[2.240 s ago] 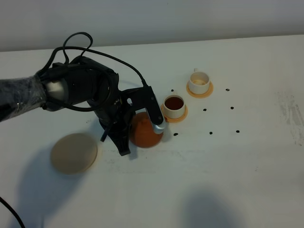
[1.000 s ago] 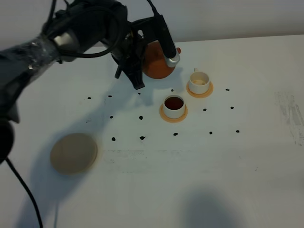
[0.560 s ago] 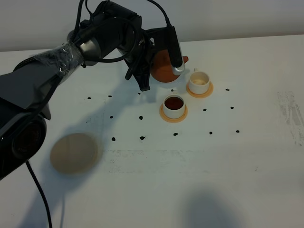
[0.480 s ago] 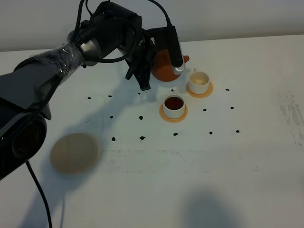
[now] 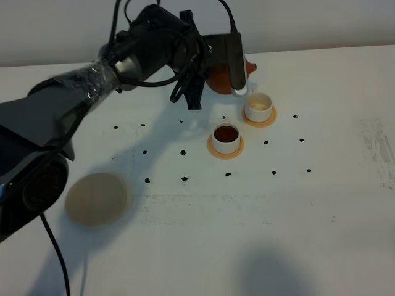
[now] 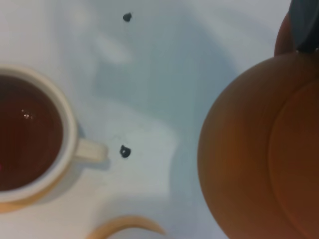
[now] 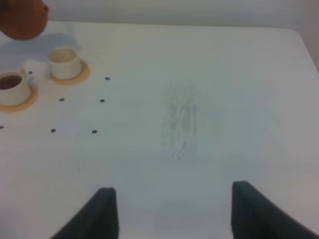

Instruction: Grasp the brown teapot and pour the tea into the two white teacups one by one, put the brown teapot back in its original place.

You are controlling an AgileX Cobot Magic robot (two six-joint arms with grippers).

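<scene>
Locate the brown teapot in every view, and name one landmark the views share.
Exterior high: brown teapot, upper centre, behind the tea-filled cup, partly hidden by the arm.
Left wrist: large and close, beside the tea-filled cup.
Right wrist: far off, cut by the picture's edge, beyond the tea-filled cup.
Shared landmark: the tea-filled cup.

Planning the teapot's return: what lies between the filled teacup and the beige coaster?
Between filled teacup and beige coaster: only table with small black marks, per exterior high view.
</scene>
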